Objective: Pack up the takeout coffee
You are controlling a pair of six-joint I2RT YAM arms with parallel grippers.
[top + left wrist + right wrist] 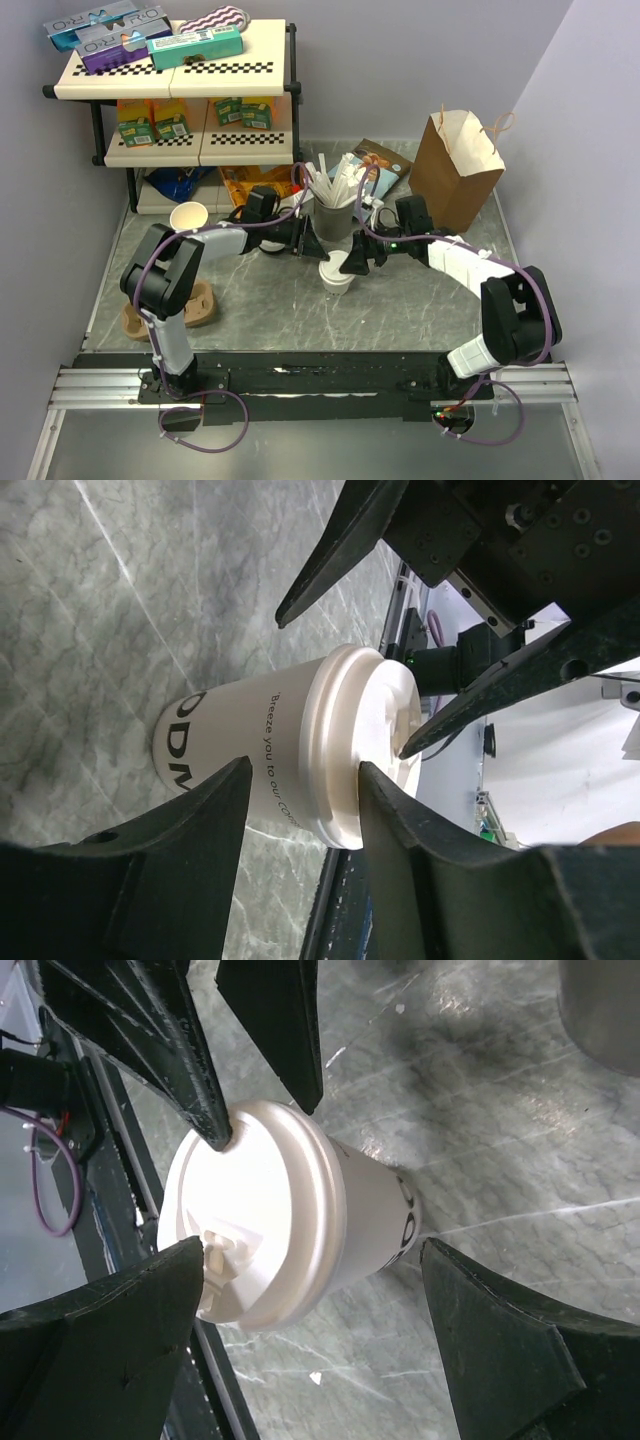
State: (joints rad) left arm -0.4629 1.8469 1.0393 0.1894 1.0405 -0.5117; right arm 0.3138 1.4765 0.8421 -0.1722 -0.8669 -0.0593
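The takeout coffee (336, 278), an off-white paper cup with a white sip lid, stands upright on the marble table in front of the straw holder. My left gripper (318, 250) is open at its upper left. In the left wrist view (300, 780) one finger rests on the lid top (375, 730) and the other stands beside the cup wall, a little apart. My right gripper (352, 264) is wide open at the cup's upper right. In the right wrist view (312, 1250) its fingers straddle the cup (300, 1220), one by the sip tab, without gripping.
A grey straw holder (335, 215) with white straws stands just behind the cup. A brown paper bag (455, 170) stands open at the back right. A lidless cup (188, 216), a cardboard carrier (195, 305) and a stocked shelf (170, 80) are on the left.
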